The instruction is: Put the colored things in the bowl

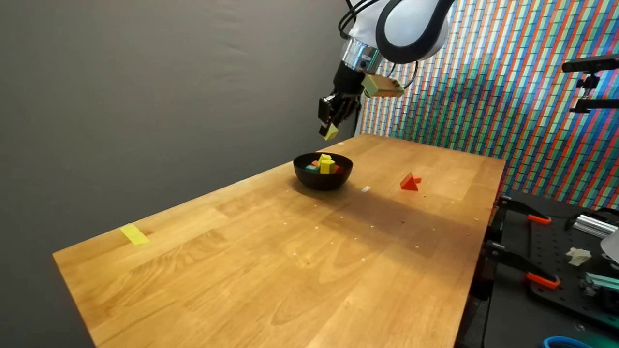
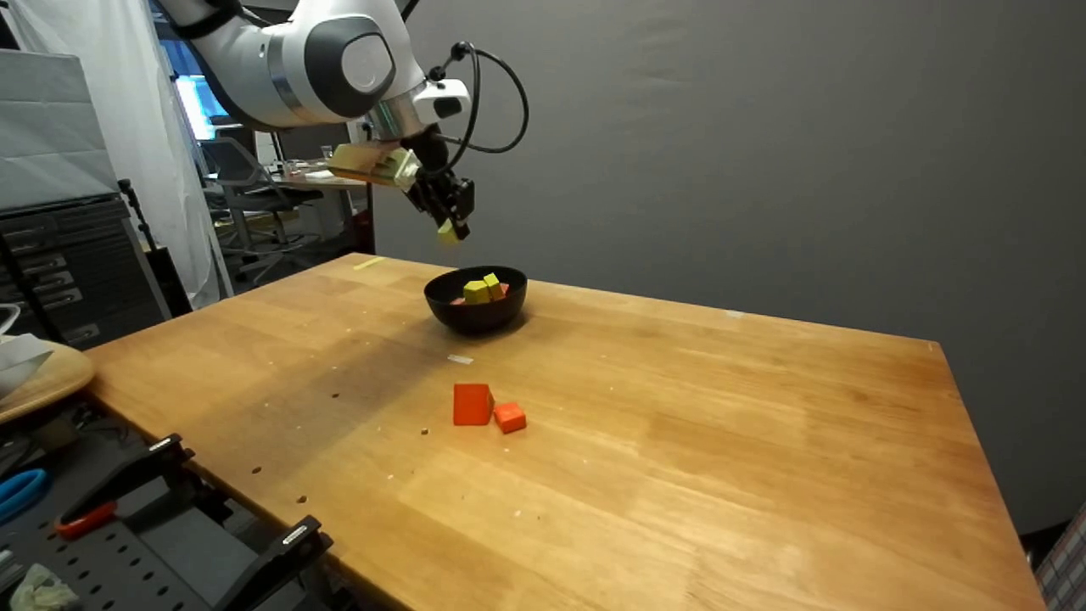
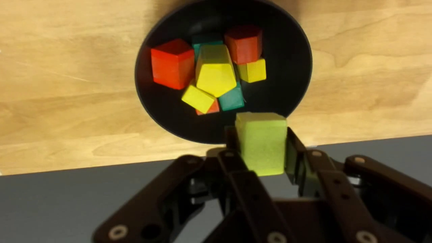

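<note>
Colored blocks (image 1: pixel 327 167) lie in three places: in the pincer (image 3: pixel 262 144), in the bowl (image 1: pixel 323 181) and on the surface (image 1: pixel 232 290). The pincer is clamped on a pale yellow block (image 1: pixel 331 132), a finger against each of two opposite sides, and holds it above the bowl, apart from it; whether squarely over the opening cannot be told. The bowl stands near the surface's edge along the gray backdrop (image 2: pixel 764 170). Inside are two red blocks (image 3: pixel 172 65), a five-sided yellow block (image 3: pixel 216 80) and two small yellow blocks (image 3: pixel 198 98). A red wedge (image 1: pixel 409 182) and a small orange-red block (image 2: pixel 510 417) rest farther in from that edge, just beside each other; touching or not is unclear.

A teal piece (image 3: pixel 232 98) shows on either side of the five-sided yellow block, one or two being hard to say, and an orange piece (image 3: pixel 213 107) is mostly hidden under a small yellow block. In both exterior views the bowl's wall hides the lower blocks and the arm (image 2: pixel 254 72) is cut off at the top.

Only the wrist view shows both red blocks clearly; both exterior views add the wedge and a flat yellow strip (image 1: pixel 134 234) near a corner of the surface.
</note>
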